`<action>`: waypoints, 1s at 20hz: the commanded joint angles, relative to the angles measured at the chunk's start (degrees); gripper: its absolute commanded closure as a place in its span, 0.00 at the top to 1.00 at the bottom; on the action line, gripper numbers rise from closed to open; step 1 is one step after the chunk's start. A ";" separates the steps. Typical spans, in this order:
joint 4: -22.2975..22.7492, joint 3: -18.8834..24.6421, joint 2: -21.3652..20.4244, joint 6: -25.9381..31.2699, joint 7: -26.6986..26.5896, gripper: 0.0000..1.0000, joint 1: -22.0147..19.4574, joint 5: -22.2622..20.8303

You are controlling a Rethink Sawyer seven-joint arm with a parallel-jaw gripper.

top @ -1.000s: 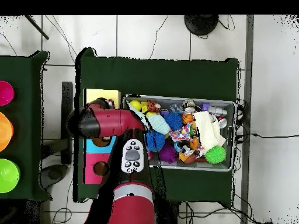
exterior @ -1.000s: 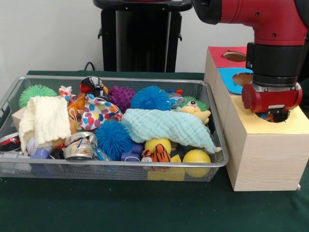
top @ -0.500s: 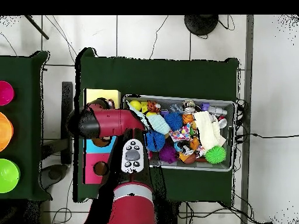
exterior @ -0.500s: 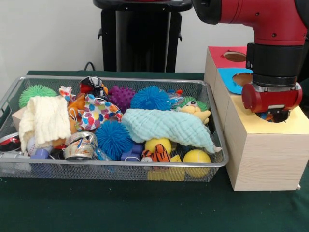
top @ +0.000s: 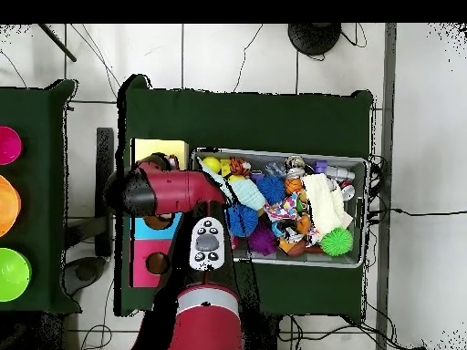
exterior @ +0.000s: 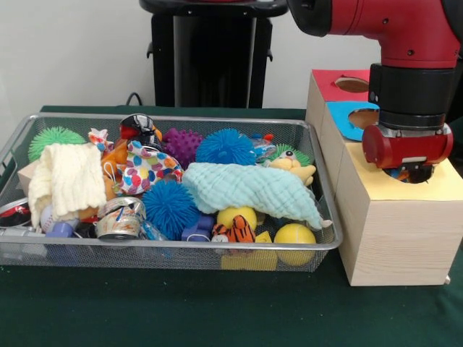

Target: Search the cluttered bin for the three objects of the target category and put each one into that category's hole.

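Bin [exterior: 318,189]: wire mesh basket at left on the green table, crammed with toys.
Bin contents, left to right: green spiky ball [exterior: 52,137], cream cloth [exterior: 69,177], blue spiky ball [exterior: 171,206], purple spiky ball [exterior: 182,143], mint cloth [exterior: 253,189] draped across the middle, yellow balls [exterior: 295,237] at the front.
Target objects: category not readable here; possible candidates lying in the bin, some likely under the cloths.
Sorting box [exterior: 394,238]: wooden, just right of the bin, topped with yellow, blue and red panels, each with a round hole.
Gripper [exterior: 411,173]: low over the yellow panel's hole [exterior: 416,177], at far right.
Jaws: partly hidden under the red wrist; spread, cannot tell whether holding anything.
Risk: probably a catch on the hole's rim when lifting; cloths may snag on the next reach.
Front view only: heights, stacked layers, gripper nearness to the box.
Overhead view only: arm [top: 173,190] crossing the box, full bin layout, coloured bowls [top: 11,208] on a separate table at far left.
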 commanded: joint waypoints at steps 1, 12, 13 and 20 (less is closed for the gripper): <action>4.73 0.43 -4.57 11.55 8.59 1.00 -1.17 1.39; 3.14 0.25 -4.03 14.69 7.60 0.00 -1.24 1.00; 3.39 0.24 -4.13 14.31 7.86 0.00 -1.13 0.94; 4.53 1.23 -4.46 14.01 8.59 0.00 -1.74 0.85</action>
